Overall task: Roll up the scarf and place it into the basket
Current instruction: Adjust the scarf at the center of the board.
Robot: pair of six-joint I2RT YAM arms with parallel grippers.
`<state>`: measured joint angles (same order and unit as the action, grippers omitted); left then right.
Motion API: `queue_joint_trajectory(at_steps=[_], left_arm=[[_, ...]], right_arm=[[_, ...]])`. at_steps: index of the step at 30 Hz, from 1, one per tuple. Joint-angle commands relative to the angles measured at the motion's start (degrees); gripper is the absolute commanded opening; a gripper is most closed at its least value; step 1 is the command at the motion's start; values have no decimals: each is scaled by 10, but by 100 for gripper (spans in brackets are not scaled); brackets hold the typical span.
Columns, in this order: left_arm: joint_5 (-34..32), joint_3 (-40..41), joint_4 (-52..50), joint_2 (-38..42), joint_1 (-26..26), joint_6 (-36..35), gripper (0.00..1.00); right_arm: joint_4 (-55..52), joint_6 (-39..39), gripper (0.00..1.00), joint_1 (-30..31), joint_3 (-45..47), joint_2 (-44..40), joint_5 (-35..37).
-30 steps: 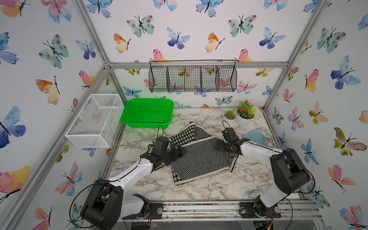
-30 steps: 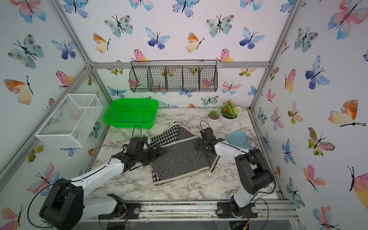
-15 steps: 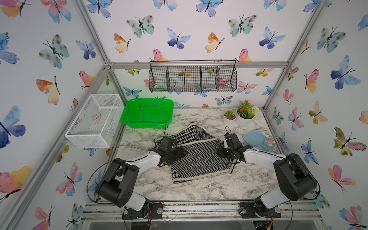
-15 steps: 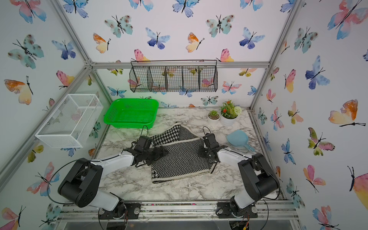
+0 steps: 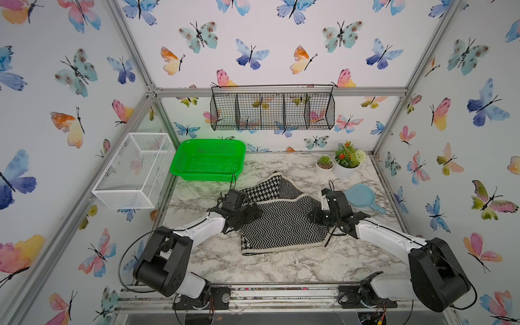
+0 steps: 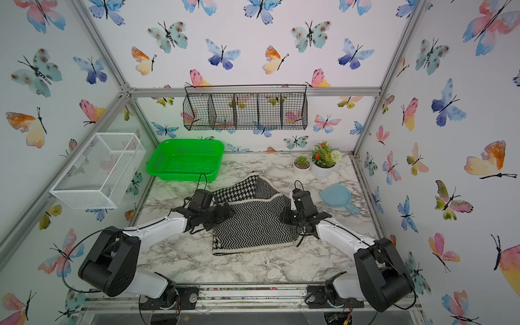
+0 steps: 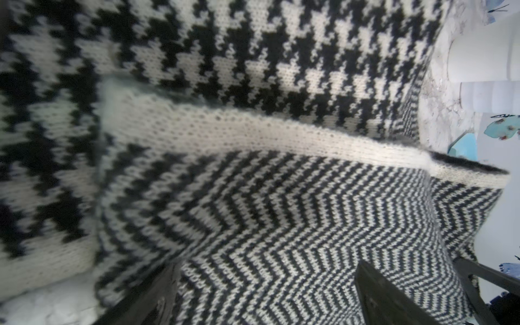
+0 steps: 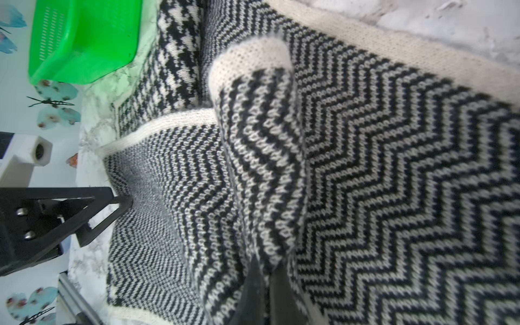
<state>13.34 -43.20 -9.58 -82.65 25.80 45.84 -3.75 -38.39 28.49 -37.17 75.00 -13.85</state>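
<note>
Where the right tool (image 5: 316, 218) stood farther back along the right edge of the scarf (image 5: 281, 225) a second ago, with its jaws apart, it now sits nearer on that edge. Its jaws are together, clamped on a raised fold of the knit. The right wrist view shows this fold pinched between the two fingers (image 8: 254, 292). The scarf edge at that spot is now bunched upward instead of lying flat.

The left tool (image 5: 251, 212) remains at the left edge of the scarf, while the elbow of its arm has lifted from the near left corner. Its jaws stand wide apart: in the left wrist view the fingers (image 7: 157, 298) flank a span of zigzag knit without closing on it.

The scarf lies spread on the table (image 5: 281, 270), mid-table, between the two tools. Its houndstooth end points toward the far side. The basket (image 5: 206, 177) stands at the far left of the table, apart from the scarf and beyond the left tool.
</note>
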Motion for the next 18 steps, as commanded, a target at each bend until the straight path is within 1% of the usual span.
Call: queue_joint_trajectory(at_steps=[1,6,9,11,14,16,18], left_arm=[[-11,-18,-55,54,-4,-9,98],[32,29,-56,146,7,27,98],[28,58,-67,187,47,51,98],[7,68,-96,207,80,64,98],[-54,80,-150,233,128,94,98],[-85,84,-191,243,141,110,98],[-113,91,-223,253,142,115,98]], right_arm=[[8,-42,1,3,21,-40,-32],[18,-70,1,11,35,-87,-33],[20,-67,1,12,26,-78,-31],[26,-64,1,13,16,-60,-41],[31,-59,1,16,1,-39,-44],[32,-57,1,17,-6,-33,-39],[34,-56,1,18,-9,-30,-39]])
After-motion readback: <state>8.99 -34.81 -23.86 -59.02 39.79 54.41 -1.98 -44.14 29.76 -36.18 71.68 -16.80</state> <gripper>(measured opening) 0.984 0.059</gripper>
